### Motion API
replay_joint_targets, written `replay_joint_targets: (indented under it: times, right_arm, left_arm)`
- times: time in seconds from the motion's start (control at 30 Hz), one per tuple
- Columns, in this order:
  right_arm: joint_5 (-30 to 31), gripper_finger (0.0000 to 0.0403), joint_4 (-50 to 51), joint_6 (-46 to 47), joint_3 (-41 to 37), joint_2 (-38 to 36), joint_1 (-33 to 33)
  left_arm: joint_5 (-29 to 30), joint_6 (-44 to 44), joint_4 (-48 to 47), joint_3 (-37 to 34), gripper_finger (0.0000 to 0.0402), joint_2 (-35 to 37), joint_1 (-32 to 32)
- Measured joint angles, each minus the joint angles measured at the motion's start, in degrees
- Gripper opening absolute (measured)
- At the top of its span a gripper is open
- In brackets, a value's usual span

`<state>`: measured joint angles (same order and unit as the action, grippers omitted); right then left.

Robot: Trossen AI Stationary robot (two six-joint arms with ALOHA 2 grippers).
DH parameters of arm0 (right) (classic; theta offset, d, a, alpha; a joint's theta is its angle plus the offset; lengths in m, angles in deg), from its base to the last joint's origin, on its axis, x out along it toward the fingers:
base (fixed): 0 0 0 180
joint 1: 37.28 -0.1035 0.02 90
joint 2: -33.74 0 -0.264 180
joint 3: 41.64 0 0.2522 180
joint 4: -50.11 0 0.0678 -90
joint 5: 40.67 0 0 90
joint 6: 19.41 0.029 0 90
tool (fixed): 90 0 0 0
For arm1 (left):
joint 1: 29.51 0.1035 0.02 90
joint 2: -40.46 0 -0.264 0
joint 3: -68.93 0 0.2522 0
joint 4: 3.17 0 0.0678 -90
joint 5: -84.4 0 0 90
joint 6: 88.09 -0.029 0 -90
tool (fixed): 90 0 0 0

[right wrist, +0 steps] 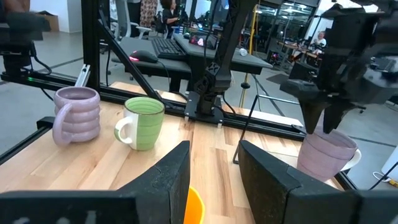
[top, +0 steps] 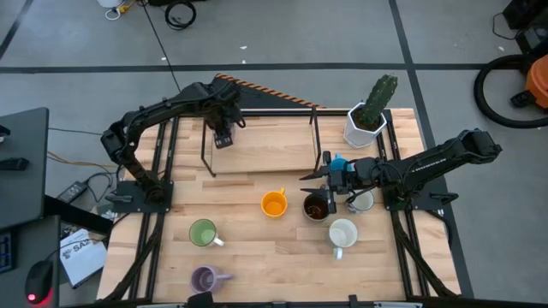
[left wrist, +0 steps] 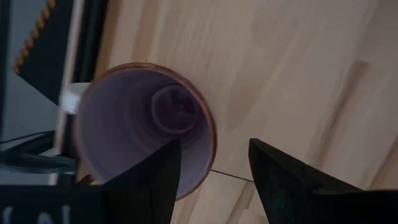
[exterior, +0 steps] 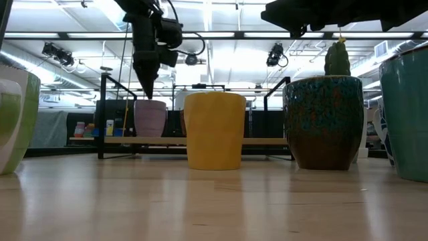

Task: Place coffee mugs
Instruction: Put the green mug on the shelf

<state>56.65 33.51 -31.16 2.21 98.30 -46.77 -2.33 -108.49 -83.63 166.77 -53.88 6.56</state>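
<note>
A pale purple mug [left wrist: 137,124] [right wrist: 326,155] stands upright on its base on the raised wooden shelf [top: 265,145] at the table's far left. My left gripper [left wrist: 214,144] [exterior: 147,90] hangs open just above the mug's rim and points down, one finger over the mug's hollow and one outside its wall. My right gripper [right wrist: 214,149] [top: 318,178] stands open and level, high above the orange mug [top: 273,204] and the dark brown mug [top: 316,207]. On the table top stand a green mug [top: 203,233], a ridged purple mug [top: 204,277] and two white mugs [top: 342,233] [top: 364,201].
A white faceted pot with a cactus [top: 366,124] stands at the far right. The shelf's black legs [top: 205,158] [top: 315,145] rise from the table. Something blue [top: 339,162] shows beside my right gripper. Bare wood lies between the green and orange mugs.
</note>
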Motion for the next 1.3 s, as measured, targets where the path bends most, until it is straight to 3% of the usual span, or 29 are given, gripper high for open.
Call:
replay_joint_targets:
  times: [0.2, 0.3, 0.47, 0.8, 1.07, 1.3]
  right_arm:
    - [0.02, 0.0142, 0.04, 0.02, 0.0, 0.0, 0.0]
    - [0.02, 0.0142, 0.13, 0.24, 0.0, -0.01, 0.0]
    - [0.02, 0.0142, 0.52, 0.46, 0.0, 0.0, 0.0]
    - [0.02, 0.0142, 0.43, 1.5, 0.0, 0.0, 0.0]
    - [0.03, 0.0142, 0.17, 0.28, 0.0, 0.0, -0.51]
    - [0.04, 0.0142, -2.33, -2.56, 0.0, 0.0, 0.61]
  left_arm:
    - [-1.44, -1.18, -1.0, 3.74, 0.0194, 4.06, -2.7]
    - [-6.01, -1.28, -0.71, 4.81, 0.0194, 7.58, -7.82]
    - [-5.97, 2.7, -1.82, 4.76, 0.0194, 10.92, -19.44]
    - [-8.73, 27.87, -6.77, 4.74, 0.0194, 11.92, -44.92]
    - [1.38, 51.36, -6.71, 4.72, 0.0194, 11.83, -62.99]
    - [7.05, 77.31, -7.55, 4.37, 0.0194, 11.26, -69.86]
